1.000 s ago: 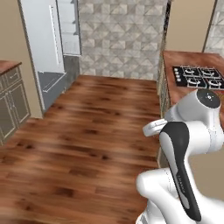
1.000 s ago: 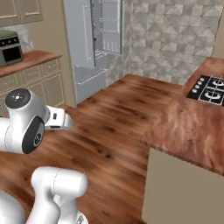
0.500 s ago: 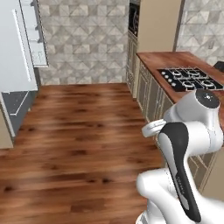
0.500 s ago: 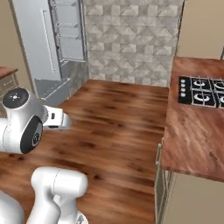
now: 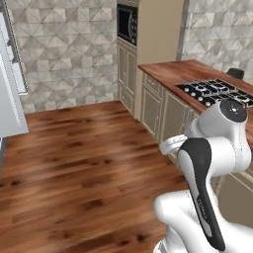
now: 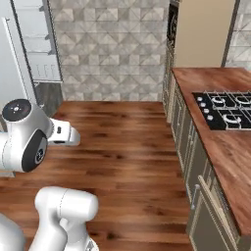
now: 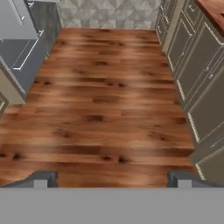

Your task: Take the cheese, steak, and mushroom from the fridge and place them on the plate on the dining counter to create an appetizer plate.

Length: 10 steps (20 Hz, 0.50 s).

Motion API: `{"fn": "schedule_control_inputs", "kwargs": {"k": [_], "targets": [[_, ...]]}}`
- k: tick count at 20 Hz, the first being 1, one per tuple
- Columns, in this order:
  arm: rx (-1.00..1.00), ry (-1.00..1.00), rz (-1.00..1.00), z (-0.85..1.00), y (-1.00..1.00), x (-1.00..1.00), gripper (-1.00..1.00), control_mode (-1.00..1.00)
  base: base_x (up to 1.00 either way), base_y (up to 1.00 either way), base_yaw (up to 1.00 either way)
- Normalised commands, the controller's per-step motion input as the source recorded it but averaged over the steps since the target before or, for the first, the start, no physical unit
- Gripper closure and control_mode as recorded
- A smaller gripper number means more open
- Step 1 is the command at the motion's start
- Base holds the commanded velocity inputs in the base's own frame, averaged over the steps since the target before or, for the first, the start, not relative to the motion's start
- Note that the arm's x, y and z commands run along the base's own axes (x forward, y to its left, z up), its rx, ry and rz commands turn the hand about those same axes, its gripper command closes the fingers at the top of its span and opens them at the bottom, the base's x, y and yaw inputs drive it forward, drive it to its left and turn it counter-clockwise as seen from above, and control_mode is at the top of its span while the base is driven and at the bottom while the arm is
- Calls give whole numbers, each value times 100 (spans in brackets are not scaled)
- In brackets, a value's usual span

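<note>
In the hand view my gripper (image 7: 111,178) is open; its two dark fingertips (image 7: 41,178) stand far apart over bare wood floor with nothing between them. The grey-white fridge (image 5: 11,94) is at the far left edge, and its shelves (image 6: 34,44) show at the upper left of the right base view. The dining counter (image 5: 170,71) of reddish-brown wood runs along the right (image 6: 230,152), with the black cooktop (image 6: 226,110) set in it. The cheese, the steak, the mushroom and the plate are out of view.
Cream cupboards (image 7: 192,57) line the counter's front, close on my right. A tall cream cabinet with a dark built-in microwave (image 5: 127,22) stands at the counter's far end. Open wood floor (image 5: 84,163) stretches ahead to a tiled wall (image 6: 112,44).
The whole picture has shifted, so the base has turned right: the fridge slid to the left edge and the counter with the cooktop came nearer. The gripper stayed open.
</note>
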Motion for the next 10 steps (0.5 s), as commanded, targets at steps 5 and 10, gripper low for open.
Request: {"fn": "schedule_control_inputs", "kwargs": {"k": [5, 10], "targets": [[0, 0, 0, 0, 0, 0, -100, 100, 100, 23, -3], [0, 0, 0, 0, 0, 0, -100, 100, 100, 0, 44]]}}
